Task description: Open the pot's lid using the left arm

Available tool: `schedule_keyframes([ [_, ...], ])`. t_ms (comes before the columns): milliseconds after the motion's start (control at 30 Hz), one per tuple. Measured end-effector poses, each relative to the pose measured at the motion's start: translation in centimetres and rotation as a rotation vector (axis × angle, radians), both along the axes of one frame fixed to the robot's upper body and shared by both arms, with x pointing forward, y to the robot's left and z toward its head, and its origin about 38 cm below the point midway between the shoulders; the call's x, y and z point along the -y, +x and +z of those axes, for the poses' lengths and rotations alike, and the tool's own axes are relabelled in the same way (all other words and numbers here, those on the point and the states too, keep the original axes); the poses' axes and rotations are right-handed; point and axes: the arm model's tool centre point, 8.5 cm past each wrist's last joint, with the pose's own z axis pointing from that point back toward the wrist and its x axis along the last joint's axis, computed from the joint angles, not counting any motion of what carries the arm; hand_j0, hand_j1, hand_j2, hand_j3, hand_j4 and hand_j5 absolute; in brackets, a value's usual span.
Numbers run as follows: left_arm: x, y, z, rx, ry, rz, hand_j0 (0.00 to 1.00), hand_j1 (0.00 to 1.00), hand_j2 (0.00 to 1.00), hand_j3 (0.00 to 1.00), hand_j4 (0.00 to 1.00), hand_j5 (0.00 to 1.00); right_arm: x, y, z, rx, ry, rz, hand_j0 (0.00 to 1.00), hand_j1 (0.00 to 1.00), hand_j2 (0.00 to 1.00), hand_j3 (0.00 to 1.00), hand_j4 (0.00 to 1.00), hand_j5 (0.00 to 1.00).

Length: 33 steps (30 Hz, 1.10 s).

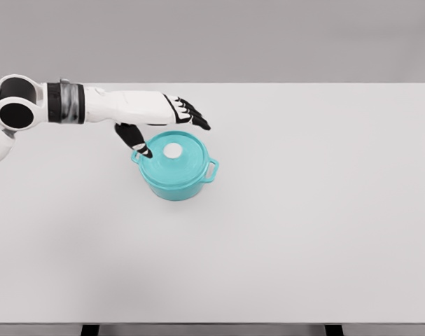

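A teal pot (176,170) with two side handles stands on the white table, left of the middle. Its teal lid (177,158) sits on top, with a white round knob (173,150) at its centre. My left hand (171,129) reaches in from the left and hovers just behind and above the pot's far left rim. Its black fingers (192,114) are spread over the lid's far edge, and the thumb (136,142) points down beside the pot's left handle. The hand holds nothing.
The white table (303,231) stretches wide to the right and front of the pot. Its front edge runs along the bottom of the view, with two dark legs showing below it.
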Motion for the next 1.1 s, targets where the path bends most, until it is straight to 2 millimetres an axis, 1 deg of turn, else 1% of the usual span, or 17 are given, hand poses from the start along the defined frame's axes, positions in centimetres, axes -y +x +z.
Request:
schedule_keyframes([
  [67, 0.2, 0.7, -0.9, -0.012, 0.014, 0.018, 1.00, 1.00, 1.00, 1.00, 1.00, 1.00, 0.0, 0.0, 0.0, 0.000, 0.000, 0.000, 1.00, 1.00, 1.00, 1.00, 1.00, 1.00],
  [133, 0.6, 1.0, -1.5, -0.020, 0.020, 0.023, 1.00, 1.00, 1.00, 1.00, 1.00, 1.00, 0.0, 0.0, 0.0, 0.000, 0.000, 0.000, 1.00, 1.00, 1.00, 1.00, 1.00, 1.00],
  [333, 1.1, 1.0, -2.6, -0.039, 0.037, 0.017, 1.00, 1.00, 1.00, 1.00, 1.00, 1.00, 0.0, 0.0, 0.0, 0.000, 0.000, 0.000, 1.00, 1.00, 1.00, 1.00, 1.00, 1.00],
  [600, 1.0, 1.1, -2.8, -0.040, 0.046, 0.020, 1.00, 1.00, 1.00, 1.00, 1.00, 1.00, 0.0, 0.0, 0.0, 0.000, 0.000, 0.000, 1.00, 1.00, 1.00, 1.00, 1.00, 1.00],
  [633, 0.9, 1.1, -2.8, -0.042, 0.046, 0.021, 0.88, 0.88, 0.88, 0.88, 0.88, 0.88, 0.0, 0.0, 0.0, 0.000, 0.000, 0.000, 1.00, 1.00, 1.00, 1.00, 1.00, 1.00],
  [667, 0.9, 1.1, -2.8, -0.042, 0.047, 0.021, 0.82, 0.82, 0.82, 0.82, 0.82, 0.82, 0.0, 0.0, 0.0, 0.000, 0.000, 0.000, 1.00, 1.00, 1.00, 1.00, 1.00, 1.00],
  [733, 0.9, 1.1, -2.9, -0.042, 0.047, 0.021, 0.79, 0.79, 0.79, 0.79, 0.79, 0.79, 0.0, 0.0, 0.0, 0.000, 0.000, 0.000, 1.00, 1.00, 1.00, 1.00, 1.00, 1.00],
  [900, 0.8, 1.0, -3.3, -0.047, 0.058, 0.023, 0.79, 0.79, 0.79, 0.79, 0.79, 0.79, 0.0, 0.0, 0.0, 0.000, 0.000, 0.001, 1.00, 1.00, 1.00, 1.00, 1.00, 1.00],
  [967, 0.7, 0.9, -3.5, -0.049, 0.064, 0.024, 0.77, 0.77, 0.77, 0.77, 0.77, 0.77, 0.0, 0.0, 0.0, 0.000, 0.000, 0.001, 1.00, 1.00, 1.00, 1.00, 1.00, 1.00],
  [1033, 0.7, 0.9, -3.7, -0.050, 0.068, 0.023, 0.69, 0.69, 0.69, 0.69, 0.69, 0.69, 0.0, 0.0, 0.0, 0.000, 0.000, 0.001, 1.00, 1.00, 1.00, 1.00, 1.00, 1.00],
  [1100, 0.7, 0.8, -3.8, -0.055, 0.069, 0.021, 0.58, 0.58, 0.58, 0.58, 0.58, 0.58, 0.0, 0.0, 0.0, 0.000, 0.000, 0.000, 1.00, 1.00, 1.00, 1.00, 1.00, 1.00],
])
